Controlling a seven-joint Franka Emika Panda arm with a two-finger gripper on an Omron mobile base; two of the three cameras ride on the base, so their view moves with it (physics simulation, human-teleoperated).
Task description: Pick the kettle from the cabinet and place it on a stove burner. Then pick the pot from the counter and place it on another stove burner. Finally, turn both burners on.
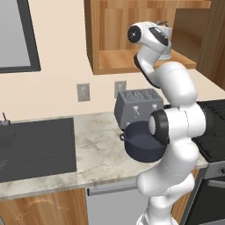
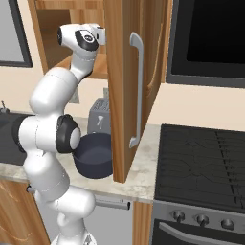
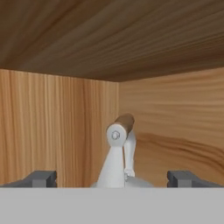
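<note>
My gripper (image 3: 112, 178) is spread wide inside the cabinet (image 3: 61, 127), the kettle (image 3: 119, 151) between my 2 fingertips. Closing off-centre could knock its wooden handle aside and tip it.

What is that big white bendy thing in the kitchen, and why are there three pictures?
The white bendy thing is a robot arm with dark joints. Two pictures come from cameras riding behind it, one on its left and one on its right, so you see the same kitchen from two sides. The third comes from a camera on its hand, looking inside the open light-brown wooden cabinet. There, its end effector has two small dark fingertips, spread wide open, holding nothing. Between them stands the small silver kettle's tall handle with a brown wooden bar. On the pale marble-look counter sit a wide dark navy pot and, behind it, a boxy grey toaster. To the right is a black gas stove.
</note>
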